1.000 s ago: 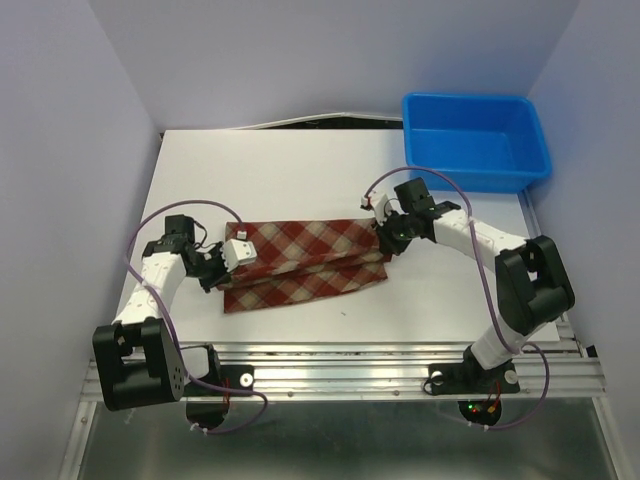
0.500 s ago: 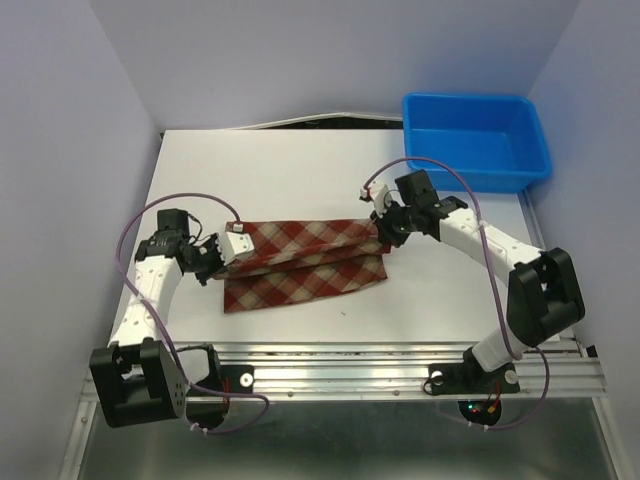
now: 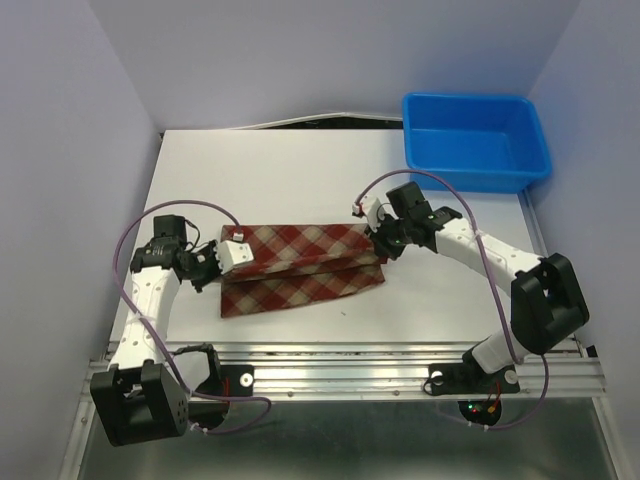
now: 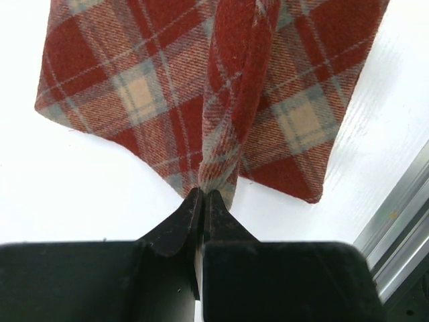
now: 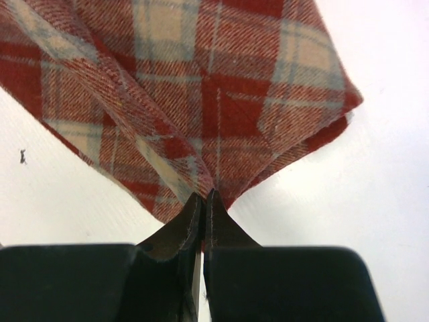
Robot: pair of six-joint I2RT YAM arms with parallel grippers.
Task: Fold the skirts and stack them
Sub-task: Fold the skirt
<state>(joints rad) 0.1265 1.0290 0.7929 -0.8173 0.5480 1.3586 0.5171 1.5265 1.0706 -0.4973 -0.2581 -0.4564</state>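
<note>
A red, dark-red and cream plaid skirt (image 3: 300,262) lies on the white table, its upper layer lifted and doubled over the lower one. My left gripper (image 3: 222,259) is shut on the skirt's left edge; in the left wrist view the cloth (image 4: 228,100) rises in a ridge from the closed fingertips (image 4: 188,218). My right gripper (image 3: 381,241) is shut on the skirt's right edge; in the right wrist view the plaid cloth (image 5: 201,100) fans out from the pinched fingertips (image 5: 221,225).
A blue plastic bin (image 3: 475,140) stands at the table's back right corner. Purple cables loop over both arms. A metal rail (image 3: 350,365) runs along the near table edge, also showing at the right of the left wrist view (image 4: 402,221).
Both grippers have lifted the skirt's held edge slightly; the upper fold now is held higher over the bottom layer.
</note>
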